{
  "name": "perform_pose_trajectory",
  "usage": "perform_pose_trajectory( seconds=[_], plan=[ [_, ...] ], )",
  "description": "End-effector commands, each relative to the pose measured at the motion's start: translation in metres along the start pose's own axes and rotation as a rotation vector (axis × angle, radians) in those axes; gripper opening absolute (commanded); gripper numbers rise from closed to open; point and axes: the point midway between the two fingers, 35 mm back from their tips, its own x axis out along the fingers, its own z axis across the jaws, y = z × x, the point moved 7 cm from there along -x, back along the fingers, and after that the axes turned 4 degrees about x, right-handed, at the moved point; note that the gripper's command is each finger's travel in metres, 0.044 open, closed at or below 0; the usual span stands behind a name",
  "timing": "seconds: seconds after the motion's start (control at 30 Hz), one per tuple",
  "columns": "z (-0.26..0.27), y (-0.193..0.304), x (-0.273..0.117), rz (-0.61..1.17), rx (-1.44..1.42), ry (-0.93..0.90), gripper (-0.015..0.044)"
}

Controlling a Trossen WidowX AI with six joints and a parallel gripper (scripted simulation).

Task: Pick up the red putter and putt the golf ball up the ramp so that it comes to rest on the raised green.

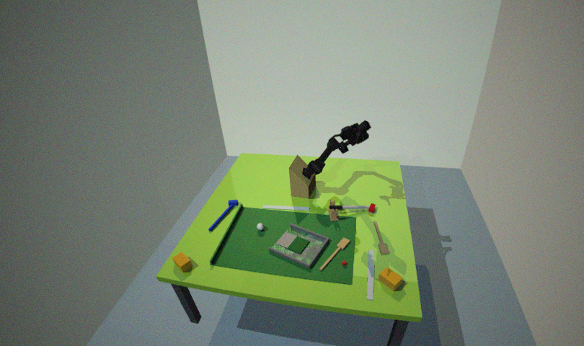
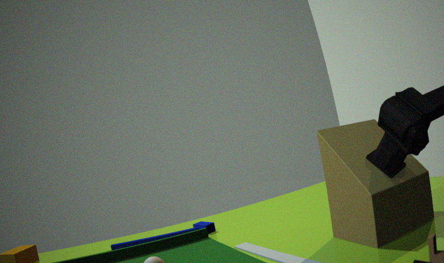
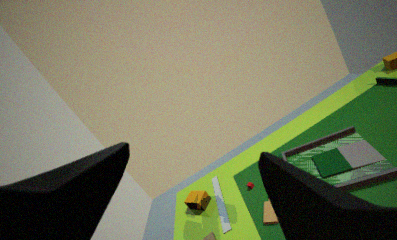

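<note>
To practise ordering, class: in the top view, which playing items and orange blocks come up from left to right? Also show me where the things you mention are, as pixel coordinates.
Orange block [image 1: 182, 262], blue putter [image 1: 221, 216] [image 2: 155, 237], golf ball [image 1: 260, 226] [image 2: 153, 259], red putter [image 1: 371, 208], another orange block [image 1: 391, 279] [image 3: 198, 200].

The top view looks down at a slant from high up and well back, taking in the whole table [image 1: 269, 179]. The exterior view sits low and much nearer, facing past the mat [image 1: 244, 252] [image 2: 185, 252] toward the walls. The wrist view looks out between 2 fingers (they fill its lower corners). All 3 share part of the mat.
</note>
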Motion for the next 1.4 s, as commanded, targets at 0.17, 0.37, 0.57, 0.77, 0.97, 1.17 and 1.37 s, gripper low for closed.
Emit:
perform_pose_trajectory(
  seconds=[0.17, 0.37, 0.57, 0.77, 0.97, 1.17, 1.37],
  plan=[
    [-0.016, 0.015, 0.050, 0.247, -0.433, 0.124, 0.0440],
    [-0.049, 0.046, 0.101, 0.649, -0.962, 0.116, 0.0440],
    [-0.079, 0.073, 0.126, 0.957, -1.288, -0.022, 0.0440],
    [-0.109, 0.100, 0.141, 1.231, -1.536, -0.257, 0.0440],
    [-0.141, 0.128, 0.147, 1.468, -1.711, -0.600, 0.0440],
    [-0.173, 0.154, 0.145, 1.626, -1.793, -1.035, 0.0440],
    [-0.185, 0.162, 0.141, 1.657, -1.798, -1.205, 0.0440]
  ],
)
